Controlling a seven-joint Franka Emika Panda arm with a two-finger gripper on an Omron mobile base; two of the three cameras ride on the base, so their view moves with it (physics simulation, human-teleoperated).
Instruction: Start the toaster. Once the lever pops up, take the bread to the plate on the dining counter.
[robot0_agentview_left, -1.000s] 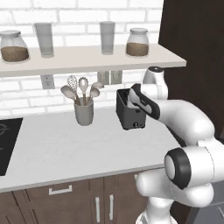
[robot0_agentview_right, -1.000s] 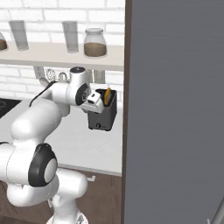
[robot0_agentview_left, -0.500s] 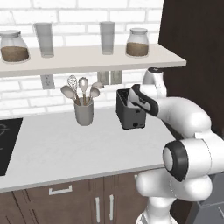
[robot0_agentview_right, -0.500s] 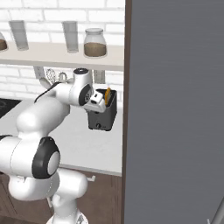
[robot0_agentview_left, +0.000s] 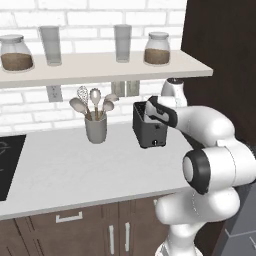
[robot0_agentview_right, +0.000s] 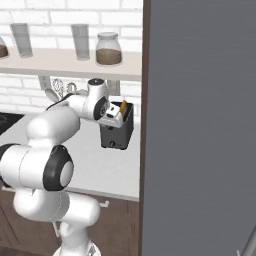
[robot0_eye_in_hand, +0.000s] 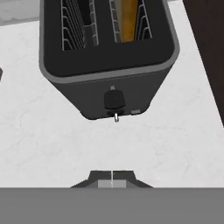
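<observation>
Fingers (robot0_eye_in_hand: 112, 179) look drawn together and empty as I hold them over the front of the small black boxy two-slot toaster (robot0_agentview_left: 149, 129) on the pale worktop (robot0_agentview_left: 75, 170), where the tan bread slice (robot0_eye_in_hand: 128, 22) stands in one slot, light, stiff and crumbly, best pinched gently across its top crust

The toaster (robot0_eye_in_hand: 107, 65) looked matt black with 2 slots lined in shiny wire. The worktop (robot0_eye_in_hand: 52, 135) was smooth, faintly veined pale stone. Cabinet doors (robot0_agentview_left: 100, 230) looked dark wood.
</observation>
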